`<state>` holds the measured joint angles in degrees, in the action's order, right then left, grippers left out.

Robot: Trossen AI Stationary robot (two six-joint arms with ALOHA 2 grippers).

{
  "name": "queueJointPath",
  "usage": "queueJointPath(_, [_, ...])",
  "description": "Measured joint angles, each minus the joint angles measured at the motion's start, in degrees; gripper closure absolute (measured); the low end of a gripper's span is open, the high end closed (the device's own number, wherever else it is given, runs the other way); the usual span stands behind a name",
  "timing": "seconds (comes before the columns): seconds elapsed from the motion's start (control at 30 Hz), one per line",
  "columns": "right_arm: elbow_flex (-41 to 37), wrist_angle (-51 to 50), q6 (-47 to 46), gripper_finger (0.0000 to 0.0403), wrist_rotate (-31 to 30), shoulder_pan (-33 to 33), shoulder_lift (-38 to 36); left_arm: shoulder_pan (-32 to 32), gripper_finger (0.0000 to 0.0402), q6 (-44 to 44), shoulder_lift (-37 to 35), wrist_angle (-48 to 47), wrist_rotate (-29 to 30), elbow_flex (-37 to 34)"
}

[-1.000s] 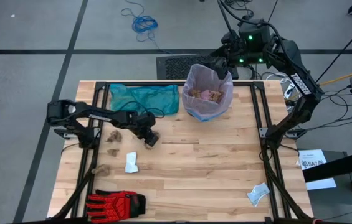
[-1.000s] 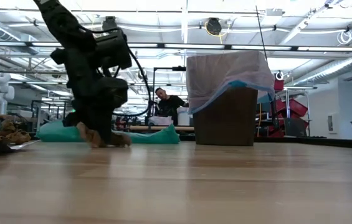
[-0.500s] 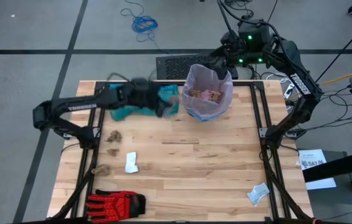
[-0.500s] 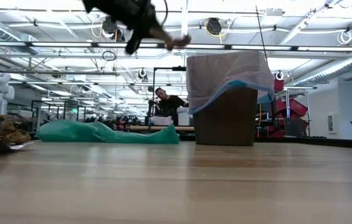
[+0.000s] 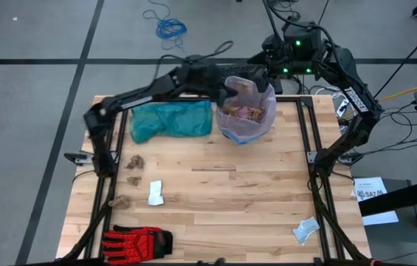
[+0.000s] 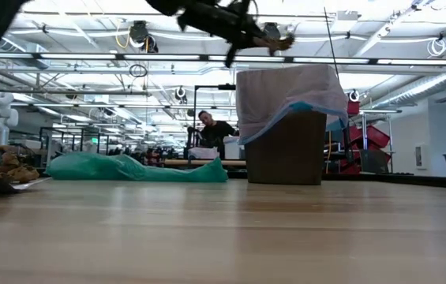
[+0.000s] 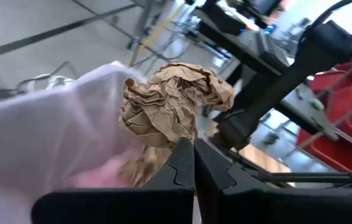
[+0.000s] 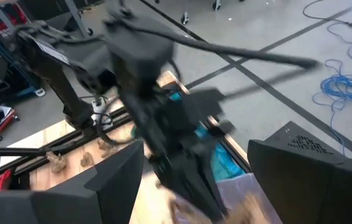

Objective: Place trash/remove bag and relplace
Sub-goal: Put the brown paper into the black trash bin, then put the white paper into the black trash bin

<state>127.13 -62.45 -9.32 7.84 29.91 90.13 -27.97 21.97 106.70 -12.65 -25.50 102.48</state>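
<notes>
Left wrist view: my left gripper (image 7: 194, 163), jaws clamped on crumpled brown paper (image 7: 172, 106), hovers over the bag (image 5: 246, 111); next I release it inside, right gripper (image 8: 194, 171) waiting partly open.

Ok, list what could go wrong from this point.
The left hand, shut on a crumpled brown paper wad, sits near the bag rim; released early, the wad could fall outside. The bag already holds scraps, so it may bounce out. The right hand waits open close behind: collision possible.
</notes>
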Motion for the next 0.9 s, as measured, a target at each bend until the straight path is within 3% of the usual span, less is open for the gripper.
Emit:
queueJointPath(0.2, [0.0,0.6,0.3,0.0124,0.0,0.0,-0.1,0.7,0.0371,0.2,8.1,0.0,-5.2,8.9])
queueJointPath(0.43, [0.0,0.6,1.2,0.0124,0.0,0.0,-0.6,0.4,0.029,0.1,9.2,-0.6,-5.9,9.4])
queueJointPath(0.53, [0.0,0.9,1.6,0.0124,0.0,0.0,-0.6,-0.4,0.0275,0.1,9.2,-0.8,-6.0,9.4])
queueJointPath(0.6, [0.0,0.5,2.0,0.0124,0.4,0.0,-0.7,-1.1,0.0277,0.1,8.9,-1.3,-7.6,9.4])
queueJointPath(0.7, [0.0,-2.9,1.6,0.0126,8.8,0.0,-0.8,-2.4,0.0297,-0.3,6.7,-3.6,-10.0,9.4])
queueJointPath(0.83, [0.0,-10.3,-1.1,0.0145,19.5,-1.1,-0.8,-4.3,0.0353,-4.2,0.5,-8.2,-11.4,9.4])
queueJointPath(0.9, [0.0,-15.2,-1.8,0.0164,20.8,-3.5,-0.8,-5.2,0.0385,-6.9,-3.3,-10.3,-11.5,9.4])
